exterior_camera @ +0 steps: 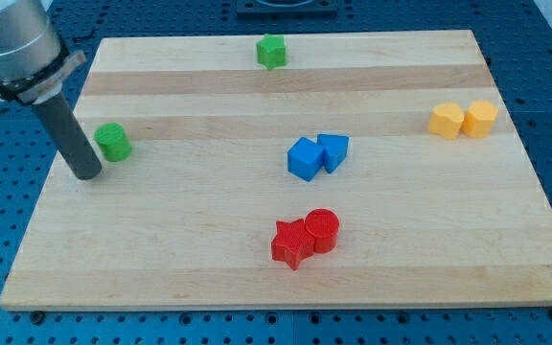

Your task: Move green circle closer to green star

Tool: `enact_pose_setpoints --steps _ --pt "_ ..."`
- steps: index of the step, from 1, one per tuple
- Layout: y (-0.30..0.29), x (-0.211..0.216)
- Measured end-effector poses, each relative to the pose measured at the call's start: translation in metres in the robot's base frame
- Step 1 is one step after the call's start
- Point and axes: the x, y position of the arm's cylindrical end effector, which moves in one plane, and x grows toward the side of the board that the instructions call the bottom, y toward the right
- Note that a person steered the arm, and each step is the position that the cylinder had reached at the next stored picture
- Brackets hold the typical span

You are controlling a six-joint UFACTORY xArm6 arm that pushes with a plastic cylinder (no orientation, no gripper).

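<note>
The green circle [113, 141] sits near the left edge of the wooden counter [209, 278], about midway between the view's top and bottom. It stands flat on the wood, apart from every other block. Just to its left and a little lower is my tip [87, 174], the bottom end of the dark rod, resting on the wood close beside the circle; whether it touches it I cannot tell. There is no claw on this arm, only the plain rod, so nothing is held.

The green star [271, 51] lies well away, up near the top edge and to the right of the circle.

Toward the middle of the counter two blue blocks sit pressed together, a blue cube [305, 158] on the left and a smaller blue block [334, 151] on its right, whose shape I cannot make out. Below them, nearer the view's bottom, a red star [292, 243] touches a red cylinder [322, 230] at its upper right. Far over by the right edge two yellow blocks sit side by side, a left yellow block [446, 121] and a right yellow block [480, 118], touching or nearly so.
</note>
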Motion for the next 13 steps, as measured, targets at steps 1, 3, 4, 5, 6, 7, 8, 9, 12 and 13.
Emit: enact_pose_setpoints --steps 1,3,4,5,6,7,8,9,12,13 --pt "0.005 -0.02" --pt "0.07 -0.073" --pt "0.091 -0.107" --pt "0.117 -0.126" --pt "0.115 -0.117" --pt "0.128 -0.117" --pt "0.15 -0.128" --pt "0.161 -0.144" --pt "0.185 -0.156" --pt "0.188 -0.151"
